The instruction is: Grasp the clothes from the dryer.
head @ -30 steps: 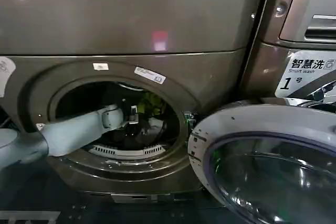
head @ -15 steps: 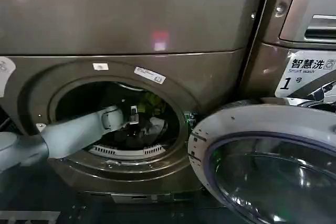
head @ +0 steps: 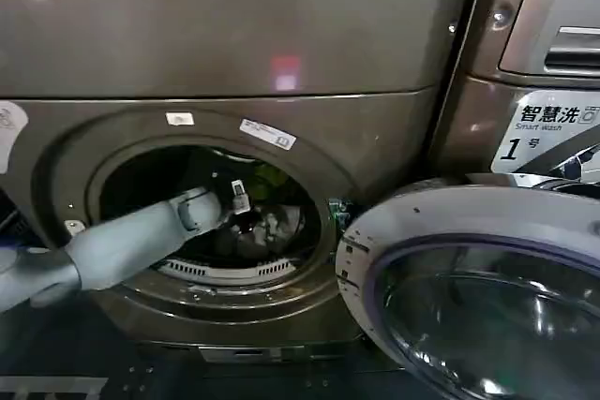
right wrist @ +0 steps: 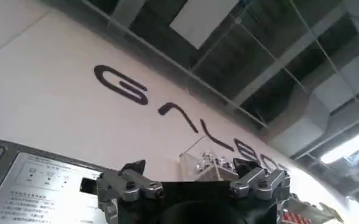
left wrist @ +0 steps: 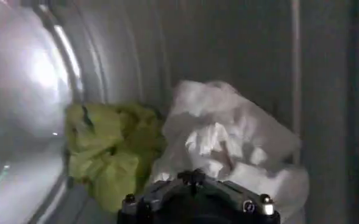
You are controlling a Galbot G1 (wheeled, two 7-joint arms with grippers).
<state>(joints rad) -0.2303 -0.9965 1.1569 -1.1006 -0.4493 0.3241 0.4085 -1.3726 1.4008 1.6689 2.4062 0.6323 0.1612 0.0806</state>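
The left arm reaches through the porthole of the dryer, its left gripper close over the white cloth; whether its fingers are spread cannot be told. The green cloth lies touching the white one. The door hangs open. Outside the dryer, the right gripper points at the ceiling, fingers spread.

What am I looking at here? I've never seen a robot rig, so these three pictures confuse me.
A two-armed robot is emptying a dryer. The head view looks at the machine, its round door swung open. The left arm reaches into the drum; its left gripper is at the clothes. That arm's wrist camera looks inside the drum: a yellow-green piece beside a white piece. The right gripper, open and holding nothing, points up at a wall and ceiling.
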